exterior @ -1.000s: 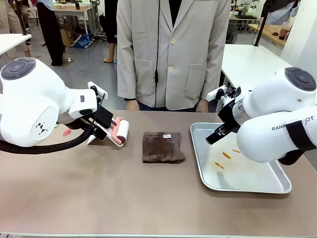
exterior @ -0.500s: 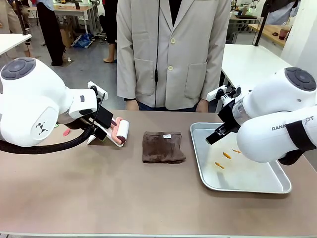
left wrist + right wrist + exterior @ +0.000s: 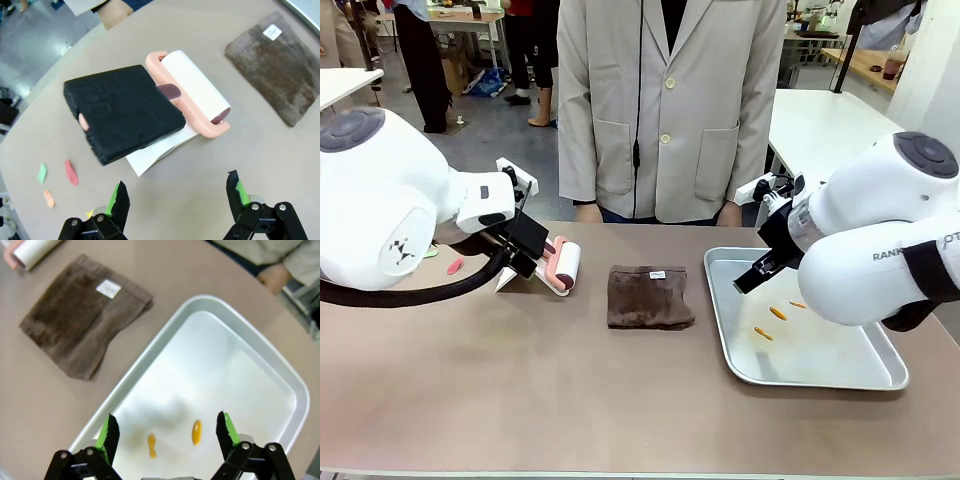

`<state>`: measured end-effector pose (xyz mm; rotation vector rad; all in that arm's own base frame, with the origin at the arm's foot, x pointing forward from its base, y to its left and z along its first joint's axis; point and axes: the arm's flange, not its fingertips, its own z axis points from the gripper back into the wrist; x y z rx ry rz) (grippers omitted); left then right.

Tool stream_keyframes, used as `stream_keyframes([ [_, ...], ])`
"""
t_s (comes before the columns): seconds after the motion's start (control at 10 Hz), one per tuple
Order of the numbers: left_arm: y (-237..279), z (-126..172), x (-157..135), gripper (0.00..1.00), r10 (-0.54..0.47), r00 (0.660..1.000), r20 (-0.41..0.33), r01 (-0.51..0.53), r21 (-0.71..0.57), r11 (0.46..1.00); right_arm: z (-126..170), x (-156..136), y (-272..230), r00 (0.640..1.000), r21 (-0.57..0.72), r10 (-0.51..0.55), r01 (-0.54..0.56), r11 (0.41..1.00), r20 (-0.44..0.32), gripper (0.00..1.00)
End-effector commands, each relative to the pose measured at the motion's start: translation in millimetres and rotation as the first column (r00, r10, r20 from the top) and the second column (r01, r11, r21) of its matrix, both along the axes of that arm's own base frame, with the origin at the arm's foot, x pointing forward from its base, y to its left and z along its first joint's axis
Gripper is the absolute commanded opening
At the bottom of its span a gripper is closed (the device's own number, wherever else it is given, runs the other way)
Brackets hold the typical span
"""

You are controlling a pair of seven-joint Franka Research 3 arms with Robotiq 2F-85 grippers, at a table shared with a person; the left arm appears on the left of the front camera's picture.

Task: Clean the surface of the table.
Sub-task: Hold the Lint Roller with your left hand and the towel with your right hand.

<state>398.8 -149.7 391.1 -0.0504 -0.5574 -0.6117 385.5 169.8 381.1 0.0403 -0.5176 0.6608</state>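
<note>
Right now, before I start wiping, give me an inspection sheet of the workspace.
Surface: table, matte taupe.
Job's things: brown cloth folded mid-table; lint roller left of it, black block lying over its handle.
Clutter: coloured scraps at the left end; orange bits in the metal tray.
Jaws: left jaws open, aimed near the lint roller; right jaws open above the tray.
Cables: black cable over the left end.
Surroundings: person at far edge; white table behind.

Front camera faces person (image 3: 670,100) across table (image 3: 520,400); 2 wrist cameras look down, close (sharing cloth (image 3: 280,70)).
</note>
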Motion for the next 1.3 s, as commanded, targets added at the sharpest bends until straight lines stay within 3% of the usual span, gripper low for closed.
stream_keyframes([
  [0.0, 36.0, 30.1, -28.5, 1.00, 0.001, 0.997, -0.082, 0.001, 0.024, 1.000, 44.3, -27.5, -28.3, 0.997, 0.038, -0.046, 0.048, 0.998, -0.055, 1.00],
  [0.3, 82.4, 81.4, -61.5, 1.00, -0.007, 0.997, -0.083, -0.009, -0.194, 0.981, 92.3, -62.5, -63.9, 0.985, 0.201, -0.110, 0.136, 0.970, -0.136, 1.00],
  [0.5, 129.4, 108.2, -73.9, 1.00, 0.053, 0.991, -0.125, -0.098, -0.380, 0.920, 116.9, -77.4, -102.3, 0.943, 0.375, -0.151, 0.260, 0.890, -0.296, 1.00],
  [0.6, 156.5, 115.2, -78.5, 1.00, 0.025, 0.984, -0.178, -0.109, -0.479, 0.871, 125.1, -82.3, -125.4, 0.921, 0.442, -0.180, 0.328, 0.835, -0.344, 1.00],
  [0.8, 221.7, 114.6, -89.9, 1.00, -0.095, 0.983, -0.156, -0.045, -0.712, 0.701, 134.9, -96.6, -181.5, 0.921, 0.650, -0.092, 0.335, 0.682, -0.378, 1.00],
  [1.0, 281.5, 101.3, -105.8, 1.00, -0.080, 0.991, -0.109, -0.049, -0.842, 0.538, 127.4, -86.9, -241.6, 0.880, 0.739, -0.018, 0.410, 0.535, -0.475, 1.00],
  [1.1, 310.7, 85.1, -111.2, 1.00, -0.062, 0.991, -0.115, -0.073, -0.881, 0.466, 118.5, -75.6, -276.5, 0.852, 0.772, 0.015, 0.467, 0.432, -0.523, 1.00],
  [1.2, 327.9, 72.1, -114.4, 1.00, -0.048, 0.992, -0.113, -0.082, -0.901, 0.427, 110.7, -70.4, -301.4, 0.849, 0.807, 0.039, 0.485, 0.337, -0.527, 1.00],
])
